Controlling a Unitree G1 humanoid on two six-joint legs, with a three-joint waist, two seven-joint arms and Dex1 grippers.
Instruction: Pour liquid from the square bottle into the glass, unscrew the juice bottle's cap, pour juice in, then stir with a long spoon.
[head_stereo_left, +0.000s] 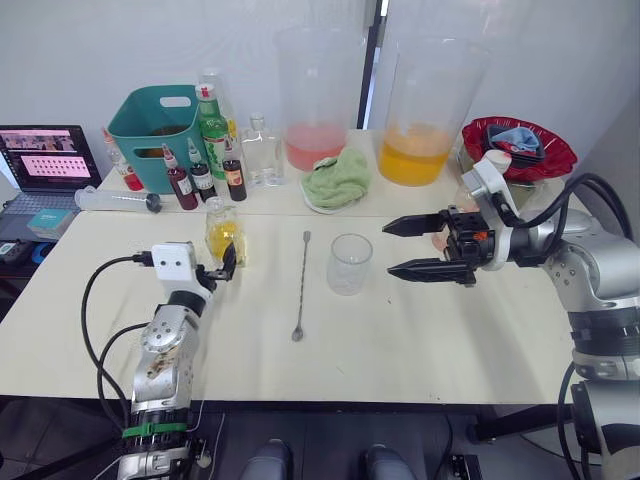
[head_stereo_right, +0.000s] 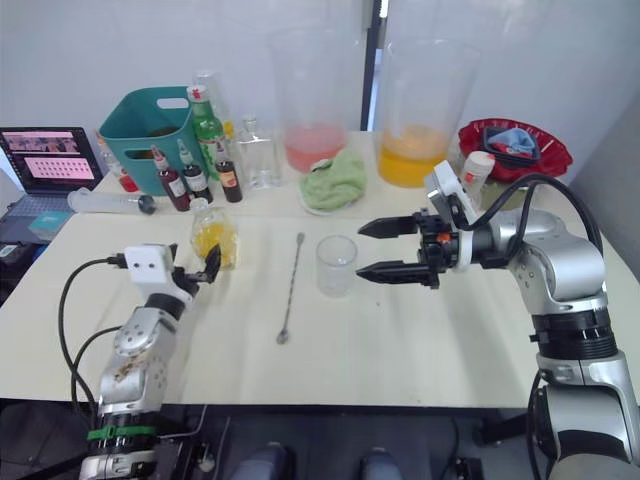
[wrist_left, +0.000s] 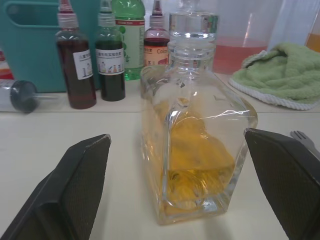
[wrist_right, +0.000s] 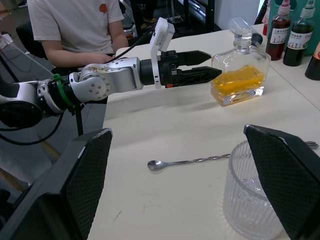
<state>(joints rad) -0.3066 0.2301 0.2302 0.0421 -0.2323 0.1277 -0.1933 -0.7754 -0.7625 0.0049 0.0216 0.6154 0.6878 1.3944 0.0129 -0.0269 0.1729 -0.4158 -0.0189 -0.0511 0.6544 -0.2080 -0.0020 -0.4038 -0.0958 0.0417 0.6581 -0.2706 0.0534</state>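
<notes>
Left gripper (head_stereo_left: 226, 266): your fingers are spread wide, just short of the square bottle (head_stereo_left: 223, 232), not touching it.
Right gripper (head_stereo_left: 402, 248): your fingers gape wide beside the glass (head_stereo_left: 349, 264), holding nothing.
Square bottle: upright toward the tabletop's (head_stereo_left: 420, 340) left edge.
Long spoon (head_stereo_left: 302, 285): flat between bottle and glass.
</notes>
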